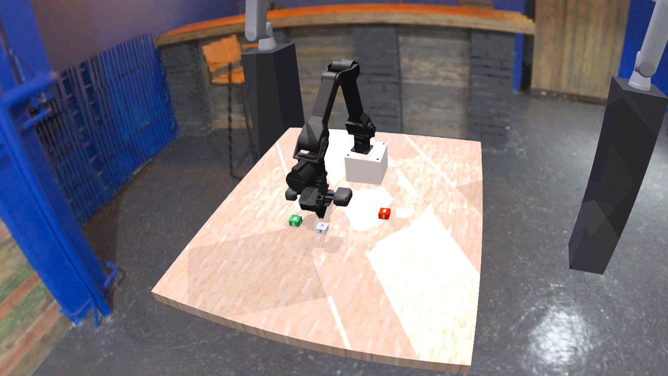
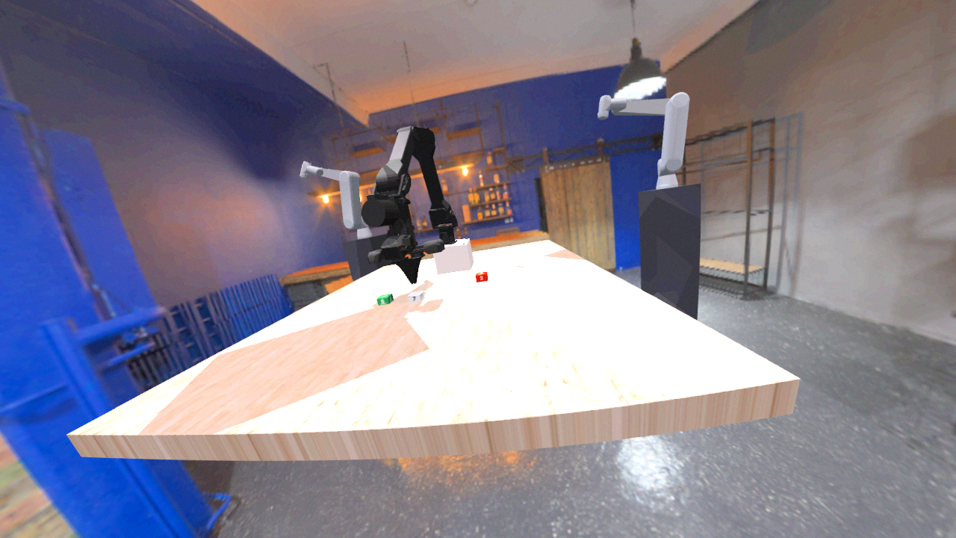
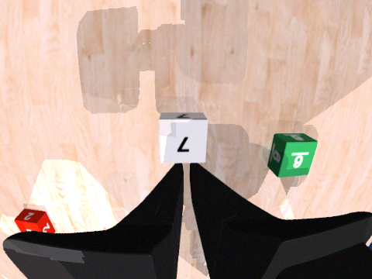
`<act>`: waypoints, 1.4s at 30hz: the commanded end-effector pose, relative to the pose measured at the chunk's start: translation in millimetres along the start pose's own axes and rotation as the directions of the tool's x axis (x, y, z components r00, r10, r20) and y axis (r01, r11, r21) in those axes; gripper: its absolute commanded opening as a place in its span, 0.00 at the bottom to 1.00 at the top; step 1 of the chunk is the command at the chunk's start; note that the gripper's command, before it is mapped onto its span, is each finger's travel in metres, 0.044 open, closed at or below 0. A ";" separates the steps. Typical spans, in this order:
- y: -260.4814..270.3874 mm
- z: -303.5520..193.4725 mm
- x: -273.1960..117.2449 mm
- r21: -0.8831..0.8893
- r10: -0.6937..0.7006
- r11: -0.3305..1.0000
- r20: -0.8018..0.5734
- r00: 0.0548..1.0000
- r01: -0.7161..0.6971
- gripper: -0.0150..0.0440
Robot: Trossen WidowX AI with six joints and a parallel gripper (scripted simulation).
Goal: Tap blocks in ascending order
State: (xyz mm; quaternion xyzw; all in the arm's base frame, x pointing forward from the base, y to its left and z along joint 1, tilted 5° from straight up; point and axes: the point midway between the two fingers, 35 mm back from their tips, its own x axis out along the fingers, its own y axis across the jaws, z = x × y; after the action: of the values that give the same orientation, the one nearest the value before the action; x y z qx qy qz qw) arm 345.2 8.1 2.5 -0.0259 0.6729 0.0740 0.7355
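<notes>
Closed jaws (image 1: pixel 321 215) (image 2: pixel 413 281) near white 7 block's (image 1: pixel 321 228) (image 2: pixel 416 296) (image 3: pixel 183 140) edge, green block (image 1: pixel 295 220) (image 2: pixel 385 300) (image 3: pixel 295 155) apart.

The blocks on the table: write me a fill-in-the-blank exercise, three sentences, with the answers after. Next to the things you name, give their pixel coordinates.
The white block (image 1: pixel 321 228) (image 2: pixel 415 296) (image 3: pixel 183 141) shows the digit ____. The block showing a 2 is coloured ____. Of the three blocks, the gripper's (image 1: pixel 320 216) (image 2: pixel 413 282) (image 3: pixel 186 164) tips are nearest the ____ one.

Missing words: 7; red; white.
</notes>
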 end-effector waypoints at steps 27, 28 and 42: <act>-0.2 -1.9 -1.1 0.004 -0.002 1.000 -0.007 1.000 0.002 0.29; -0.2 -1.9 -1.1 0.004 -0.002 1.000 -0.007 1.000 0.002 0.29; 163.6 -38.5 -50.3 -0.033 -0.008 0.999 -0.012 1.000 0.008 0.91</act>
State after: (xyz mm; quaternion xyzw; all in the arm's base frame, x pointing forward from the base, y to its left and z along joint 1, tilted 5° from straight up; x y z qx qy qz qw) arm 300.8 130.4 45.1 -0.0433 0.6764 0.0850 0.7303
